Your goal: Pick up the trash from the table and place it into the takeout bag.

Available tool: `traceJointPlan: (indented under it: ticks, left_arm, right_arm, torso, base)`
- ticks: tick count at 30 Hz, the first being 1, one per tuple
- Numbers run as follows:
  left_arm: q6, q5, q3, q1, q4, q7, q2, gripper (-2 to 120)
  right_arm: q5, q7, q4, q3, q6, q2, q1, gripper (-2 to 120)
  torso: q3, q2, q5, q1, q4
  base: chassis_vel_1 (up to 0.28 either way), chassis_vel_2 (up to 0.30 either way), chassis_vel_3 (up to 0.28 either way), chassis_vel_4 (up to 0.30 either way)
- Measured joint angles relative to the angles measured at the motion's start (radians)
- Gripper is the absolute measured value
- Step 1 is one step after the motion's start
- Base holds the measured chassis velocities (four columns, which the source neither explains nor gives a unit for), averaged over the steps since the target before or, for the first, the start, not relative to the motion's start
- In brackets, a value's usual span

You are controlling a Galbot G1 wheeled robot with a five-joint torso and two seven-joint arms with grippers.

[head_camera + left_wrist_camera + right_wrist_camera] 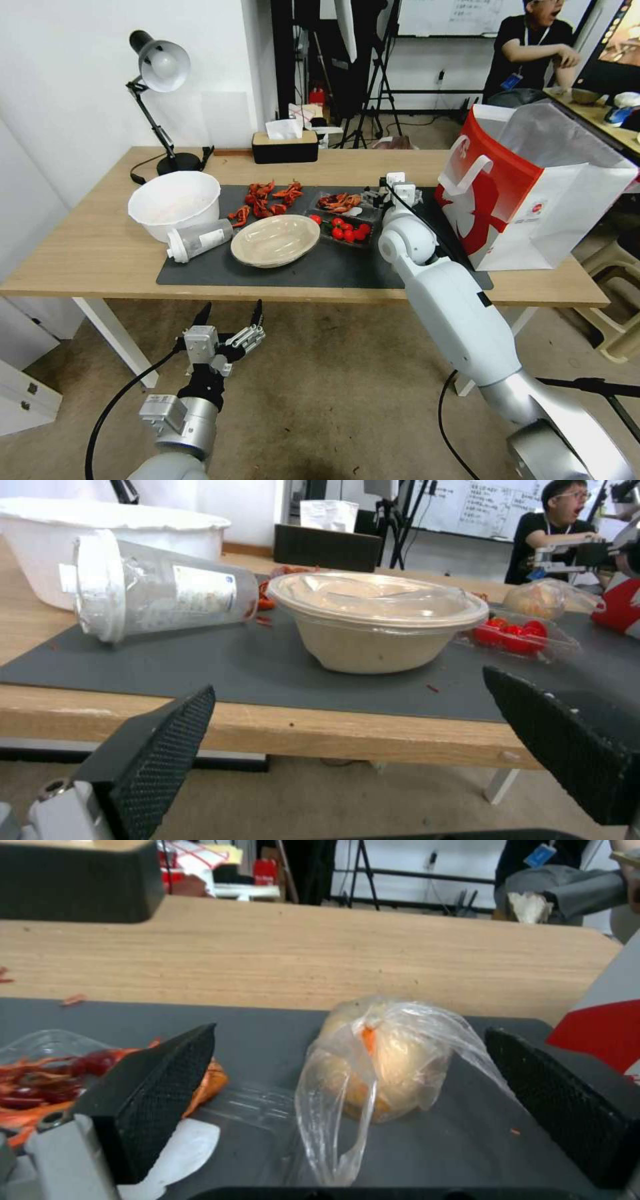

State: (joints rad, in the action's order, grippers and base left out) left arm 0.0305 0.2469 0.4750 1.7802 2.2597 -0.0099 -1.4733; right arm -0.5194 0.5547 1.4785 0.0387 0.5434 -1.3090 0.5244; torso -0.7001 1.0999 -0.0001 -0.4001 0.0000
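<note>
**Right gripper over bagged food; left gripper idle in front of bench**

The right gripper [347,1100] is out over the mat [313,267], at 3 o'clock of the trays, jaws released, one either side of the clear bag [387,1065] without touching it. The bag is knotted, holds tan food and lies on the mat just beside the takeout bag [527,187].

The takeout bag stands upright at the bench's [87,253] 3 o'clock end, mouth open; its contents cannot be made out.

The beige dish [275,240] sits mid-mat under a clear lid [380,597]; contents unclear. At its 9 o'clock the bottle [199,239] lies on its side, cap toward the bench's near edge, just beside a white bowl [175,200]. At the dish's 3 o'clock a clear tray [347,230] holds tomatoes; behind that another tray [341,202] holds red shells. Loose shells [267,199] lie on the mat at 12 o'clock.

The left gripper [230,320] is held in front of the bench's near edge, a little above top height, jaws released and holding nothing.
</note>
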Motion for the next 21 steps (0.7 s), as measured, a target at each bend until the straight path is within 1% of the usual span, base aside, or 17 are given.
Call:
traceJointPlan:
  ticks: [7, 10, 14, 17, 19, 20, 21]
  left_arm:
    - [0.000, 0.001, 0.000, -0.001, -0.001, 0.000, 0.000, 100]
    - [0.000, 0.002, 0.001, -0.001, -0.002, 0.000, 0.000, 100]
    - [0.000, 0.003, 0.002, -0.001, -0.003, 0.000, 0.000, 100]
    - [0.000, 0.003, 0.002, -0.002, -0.004, 0.000, 0.001, 100]
    - [0.000, 0.003, 0.002, -0.002, -0.005, 0.000, 0.000, 100]
    - [0.000, 0.003, 0.002, -0.002, -0.005, 0.000, 0.000, 100]
    - [0.000, 0.004, 0.002, -0.002, -0.005, 0.000, 0.000, 100]
  right_arm:
    - [-0.002, 0.007, -0.032, -0.001, 0.017, -0.010, -0.021, 100]
    - [-0.005, 0.007, -0.085, 0.000, 0.027, -0.022, -0.053, 100]
    - [-0.005, 0.007, -0.102, 0.001, 0.030, -0.027, -0.064, 100]
    - [-0.005, 0.006, -0.142, 0.003, 0.033, -0.039, -0.088, 100]
    - [-0.004, 0.001, -0.215, 0.007, 0.038, -0.061, -0.139, 100]
    - [-0.004, 0.001, -0.215, 0.007, 0.038, -0.061, -0.139, 100]
    - [-0.002, -0.004, -0.246, 0.009, 0.037, -0.067, -0.156, 100]
  torso:
    - [0.000, 0.000, 0.0000, 0.000, 0.0000]
    - [0.000, 0.000, 0.0001, 0.000, 0.0000]
    - [0.000, 0.000, 0.0001, 0.000, 0.0000]
    - [0.000, 0.000, 0.0001, 0.000, -0.0001]
    - [0.000, 0.000, 0.0000, 0.000, 0.0001]
    - [0.000, 0.000, 0.0000, 0.000, 0.0001]
    - [0.000, 0.000, 0.0000, 0.000, 0.0001]
  base:
    - [0.000, 0.000, 0.000, 0.000]
    - [0.000, 0.000, 0.000, 0.000]
    - [0.000, 0.000, 0.000, 0.000]
    - [0.000, 0.000, 0.000, 0.000]
    - [0.000, 0.000, 0.000, 0.000]
    - [0.000, 0.000, 0.000, 0.000]
    - [0.000, 0.000, 0.000, 0.000]
